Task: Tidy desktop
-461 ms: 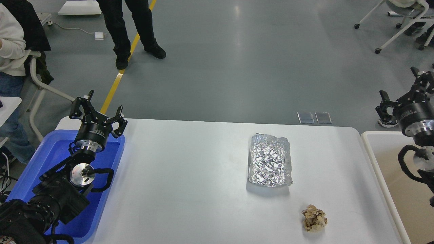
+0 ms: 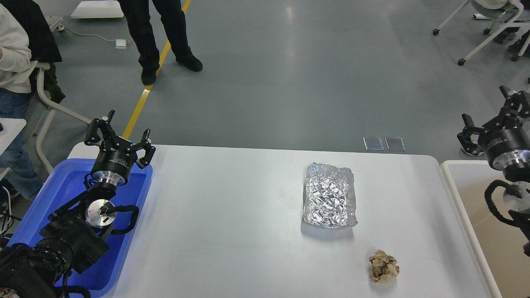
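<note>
Tabletop [image 2: 232,215] white, smooth, faintly glossy; foil tray [image 2: 330,195] crinkled, bright metallic sheen; paper wad [image 2: 384,266] tan, crumpled, matt; left bin [image 2: 62,186] glossy blue plastic; right bin [image 2: 488,231] beige, matt, white-rimmed; both claws [image 2: 118,134] [image 2: 490,122] matt black on polished metal wrist rings.

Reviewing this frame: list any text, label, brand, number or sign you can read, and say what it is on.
None can be read.
Left pincer: faint light marks on the black wrist body below it, too small and blurred to read.
Foil tray, crumpled paper ball, desktop, blue bin: no print visible.
</note>
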